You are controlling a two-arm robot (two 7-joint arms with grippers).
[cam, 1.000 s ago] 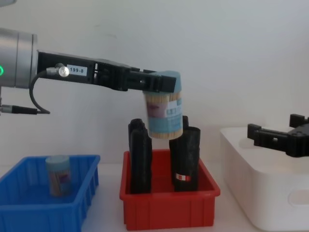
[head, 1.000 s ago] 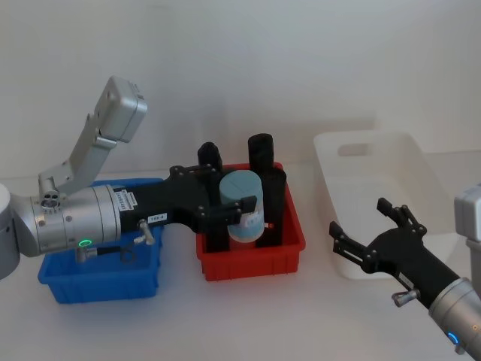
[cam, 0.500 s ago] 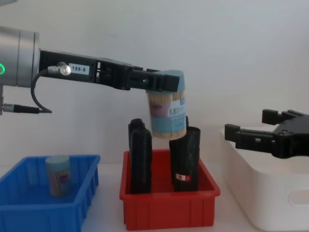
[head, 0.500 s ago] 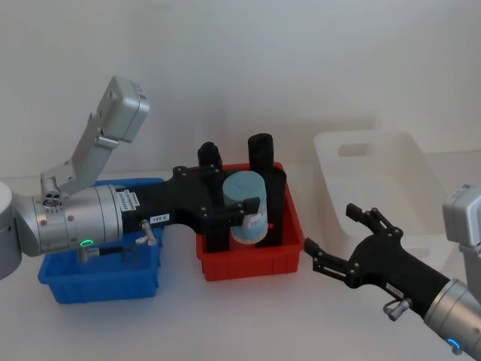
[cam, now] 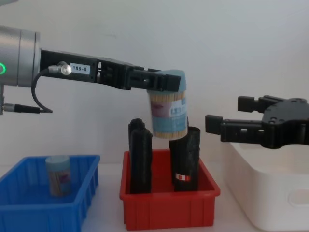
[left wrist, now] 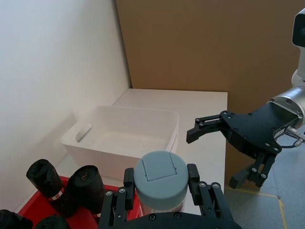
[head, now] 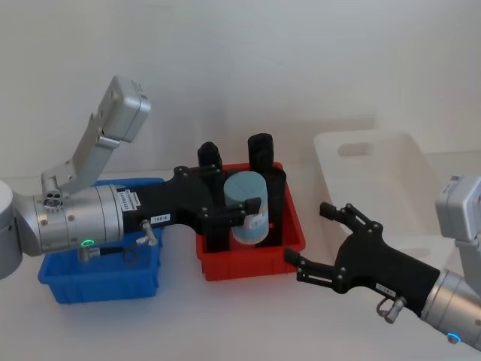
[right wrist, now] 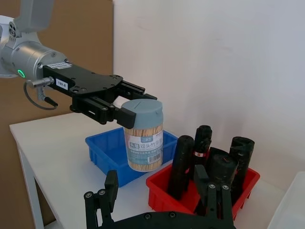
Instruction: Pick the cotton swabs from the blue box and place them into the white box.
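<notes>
The left gripper (cam: 165,82) is reaching across from the robot's left, and its fingers are clamping the light blue lid of one jar of cotton swabs (cam: 169,117). The jar is hanging upright in the air over the red bin (cam: 169,210), with its pale sticks and label band showing through the clear wall. From the chest view its base is sitting level with the tops of the black rolls (cam: 187,159) standing in that bin. It may be brushing the nearest roll, though the overlap makes contact hard to judge.

A second jar (cam: 58,175) is standing upright inside the blue box (cam: 84,193), toward its middle. The blue box is resting on the white table (head: 248,316) just beside the red bin, on the robot's left.

The right gripper (head: 308,239) is hovering with its fingers spread wide and holding nothing. It is floating between the red bin and the white box (cam: 270,203), near the white box's front left corner (the corner closest to the bin). In the chest view it is riding above the white box's rim, at about the height of the held jar's lower half, with its fingertips pointing toward that jar and a clear gap between them.

The white box is lying open-topped on the robot's right, its handle slot showing in the far wall from the head view.
</notes>
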